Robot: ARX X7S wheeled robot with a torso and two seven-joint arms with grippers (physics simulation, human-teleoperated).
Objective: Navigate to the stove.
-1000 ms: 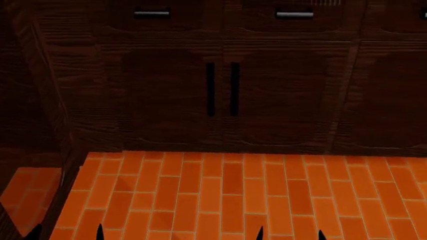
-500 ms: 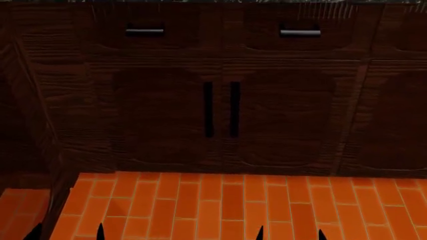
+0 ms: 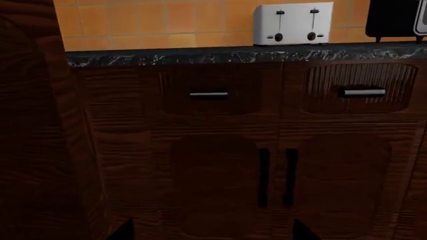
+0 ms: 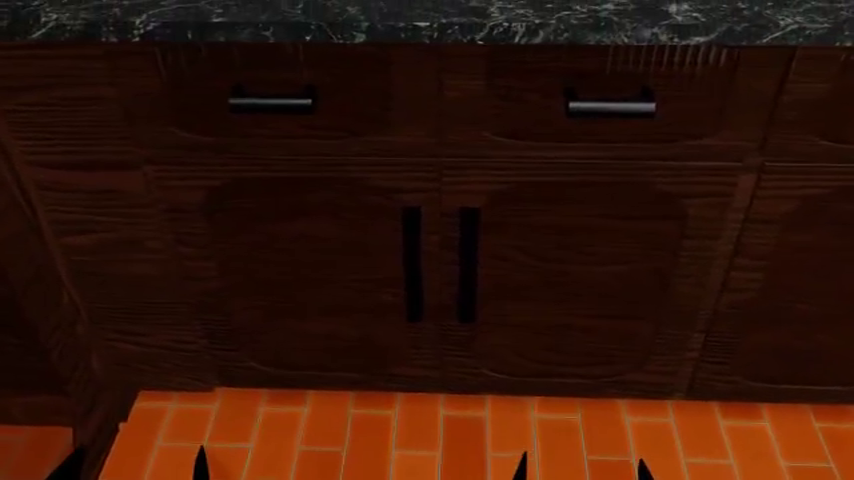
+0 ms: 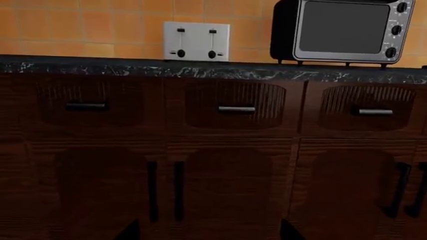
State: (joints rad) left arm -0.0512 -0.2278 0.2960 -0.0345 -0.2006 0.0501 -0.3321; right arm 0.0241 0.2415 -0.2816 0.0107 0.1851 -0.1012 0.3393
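The stove is out of view in all three views. I face a dark wood cabinet front [image 4: 441, 260] with two drawers and a pair of doors under a black marbled countertop [image 4: 427, 20]. My left gripper [image 4: 134, 468] shows only as two dark fingertips at the head view's bottom edge, spread apart and empty. My right gripper [image 4: 581, 468] shows the same way, open and empty. In the left wrist view the left gripper [image 3: 210, 232] points at the cabinet doors. In the right wrist view the right gripper [image 5: 208, 231] does too.
A white toaster [image 3: 292, 23] stands on the countertop against orange wall tiles and also shows in the right wrist view [image 5: 196, 41]. A black toaster oven [image 5: 340, 32] stands beside it. Orange brick floor [image 4: 441, 440] lies before the cabinets. A dark wood side panel [image 3: 33, 140] rises at the left.
In the head view the cabinet front has slid downward. Less floor shows, and the countertop edge has come into view at the top. The grippers' tips have stayed put.
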